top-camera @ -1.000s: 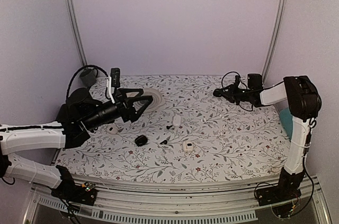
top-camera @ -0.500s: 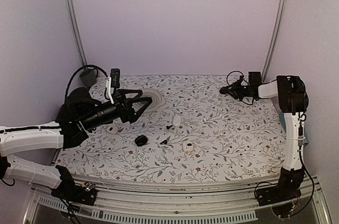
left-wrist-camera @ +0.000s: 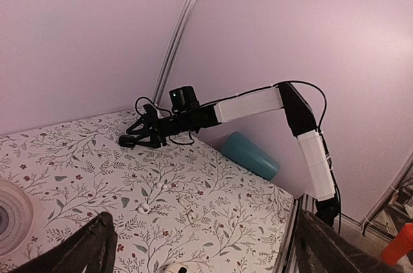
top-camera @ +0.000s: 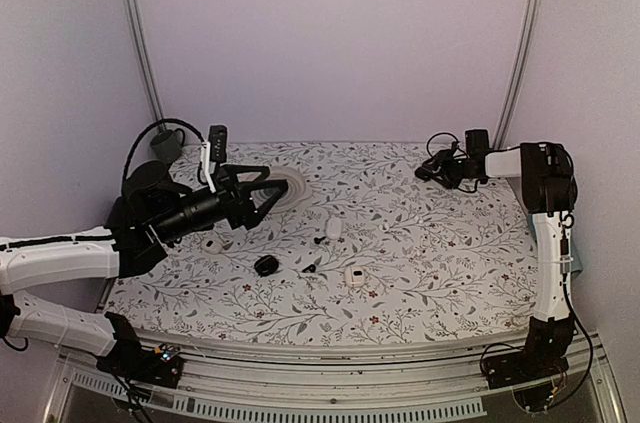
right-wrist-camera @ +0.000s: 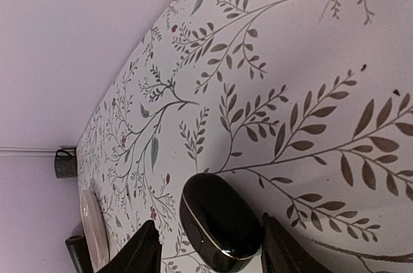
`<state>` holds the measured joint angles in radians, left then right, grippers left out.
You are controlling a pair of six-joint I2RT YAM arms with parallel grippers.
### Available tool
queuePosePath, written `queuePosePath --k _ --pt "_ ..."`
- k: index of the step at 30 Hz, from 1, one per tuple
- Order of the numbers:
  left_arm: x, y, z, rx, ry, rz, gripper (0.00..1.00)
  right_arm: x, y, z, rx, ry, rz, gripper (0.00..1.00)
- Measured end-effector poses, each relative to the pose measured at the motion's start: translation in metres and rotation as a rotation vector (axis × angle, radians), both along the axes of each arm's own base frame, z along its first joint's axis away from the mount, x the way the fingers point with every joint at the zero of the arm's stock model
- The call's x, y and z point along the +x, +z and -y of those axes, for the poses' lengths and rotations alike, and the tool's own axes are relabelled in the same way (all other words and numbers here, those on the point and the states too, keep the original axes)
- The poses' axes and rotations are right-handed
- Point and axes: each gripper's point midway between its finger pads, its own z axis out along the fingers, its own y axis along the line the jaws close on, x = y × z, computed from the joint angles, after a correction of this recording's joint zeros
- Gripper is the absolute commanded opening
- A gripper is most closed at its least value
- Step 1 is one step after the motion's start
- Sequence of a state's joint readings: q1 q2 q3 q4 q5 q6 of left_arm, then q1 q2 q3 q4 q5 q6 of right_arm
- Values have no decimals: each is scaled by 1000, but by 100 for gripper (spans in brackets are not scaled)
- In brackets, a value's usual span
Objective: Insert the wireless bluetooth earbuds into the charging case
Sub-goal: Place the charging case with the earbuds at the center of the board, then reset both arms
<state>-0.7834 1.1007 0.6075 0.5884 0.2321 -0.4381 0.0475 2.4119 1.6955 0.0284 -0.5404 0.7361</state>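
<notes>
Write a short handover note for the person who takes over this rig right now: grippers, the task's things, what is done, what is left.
Left gripper: open, empty, above the cloth near the white disc.
Right gripper: at the far right. A glossy black oval case, seemingly closed, sits between its jaws; whether it is gripped cannot be told.
Black earbuds: both loose mid-table, beside two small white cases.
Done: no earbud is inserted yet.
Left: pick up each earbud and seat it in the charging case.
</notes>
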Motion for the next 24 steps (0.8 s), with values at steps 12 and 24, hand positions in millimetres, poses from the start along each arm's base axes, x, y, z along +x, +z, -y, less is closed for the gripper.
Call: queuePosePath --k 12,24 --pt "3 -9 4 18 -6 -17 96 -7 21 23 -178 -36 16 99" --pt "14 -20 1 40 21 -39 96 -84 98 12 -324 -32 159 99"
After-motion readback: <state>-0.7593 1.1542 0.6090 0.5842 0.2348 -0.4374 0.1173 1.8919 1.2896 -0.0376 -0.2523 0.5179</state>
